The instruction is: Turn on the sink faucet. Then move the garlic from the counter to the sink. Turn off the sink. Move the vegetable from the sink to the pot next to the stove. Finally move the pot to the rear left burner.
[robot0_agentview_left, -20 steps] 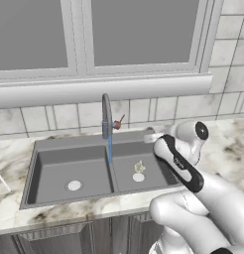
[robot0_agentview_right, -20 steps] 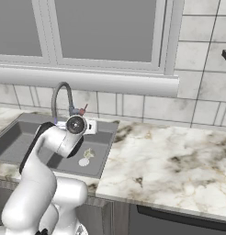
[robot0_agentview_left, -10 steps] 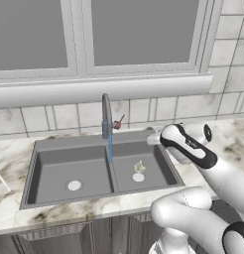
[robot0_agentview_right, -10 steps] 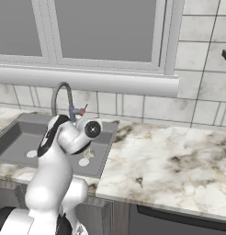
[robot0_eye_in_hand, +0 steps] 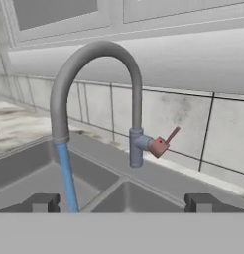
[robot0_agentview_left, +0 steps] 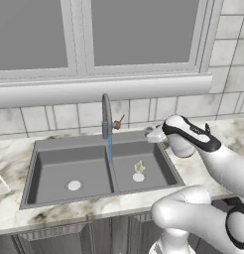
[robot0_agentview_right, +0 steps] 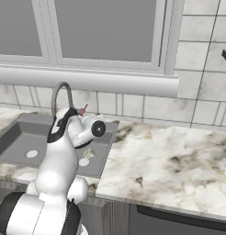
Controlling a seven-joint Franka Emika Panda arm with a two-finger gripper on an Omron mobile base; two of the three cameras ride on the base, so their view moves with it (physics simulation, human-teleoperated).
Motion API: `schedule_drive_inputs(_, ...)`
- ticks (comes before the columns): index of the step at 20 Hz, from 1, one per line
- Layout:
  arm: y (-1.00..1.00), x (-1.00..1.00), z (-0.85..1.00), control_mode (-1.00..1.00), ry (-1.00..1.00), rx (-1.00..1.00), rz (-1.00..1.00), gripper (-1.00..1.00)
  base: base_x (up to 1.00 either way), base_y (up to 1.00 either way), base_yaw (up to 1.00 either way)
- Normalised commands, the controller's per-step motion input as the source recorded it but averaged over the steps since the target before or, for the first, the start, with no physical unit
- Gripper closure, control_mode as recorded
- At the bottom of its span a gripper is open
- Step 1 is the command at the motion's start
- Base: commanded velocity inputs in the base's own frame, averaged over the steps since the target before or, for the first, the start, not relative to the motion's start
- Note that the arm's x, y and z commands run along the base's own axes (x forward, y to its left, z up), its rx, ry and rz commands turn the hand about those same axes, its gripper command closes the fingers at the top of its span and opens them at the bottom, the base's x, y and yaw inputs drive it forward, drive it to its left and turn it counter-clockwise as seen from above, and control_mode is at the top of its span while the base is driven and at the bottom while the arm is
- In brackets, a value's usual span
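A curved matte grey faucet (robot0_eye_in_hand: 96, 89) w/ small red lever (robot0_eye_in_hand: 162, 143) is seen; a smooth blue stream is poured into the dark sink (robot0_agentview_left: 54, 163). Pale, lumpy garlic (robot0_agentview_left: 139, 167) is found in the right basin. Marbled tabletop (robot0_agentview_right: 170, 156). Jaws are held wide open, empty.

Faucet (robot0_eye_in_hand: 94, 84) matt grey metal; sink (robot0_agentview_left: 49, 166) matt grey; counter (robot0_agentview_right: 170, 160) glossy veined marble.

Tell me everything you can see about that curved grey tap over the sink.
The tall grey arched faucet looks like matte metal. It stands upright on the ledge behind the dark grey double sink, against the tiled wall. Its spout bends over and down, and a blue stream of water falls from it near the divider. A small red-brown lever handle juts from its base, tilted upward. Nothing touches it.
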Motion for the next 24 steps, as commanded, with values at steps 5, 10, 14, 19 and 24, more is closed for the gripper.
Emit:
schedule_drive_inputs(5, 0.07, 0.61, -0.09, -1.0, -0.07, -0.03, 0.14, -1.0, 0.0, 0.0, 0.0)
schedule_drive_inputs(10, 0.15, 0.7, -0.18, -1.0, -0.07, -0.02, 0.11, -1.0, 0.0, 0.0, 0.0)
schedule_drive_inputs(14, 0.17, 0.62, -0.15, -1.0, -0.09, 0.0, 0.11, -1.0, 0.0, 0.0, 0.0)
schedule_drive_inputs(19, 0.06, 0.51, -0.17, -1.0, -0.1, 0.0, 0.13, -1.0, 0.0, 0.0, 0.0)
schedule_drive_inputs(24, 0.01, 0.51, -0.04, -1.0, -0.02, 0.0, 0.11, -1.0, 0.0, 0.0, 0.0)
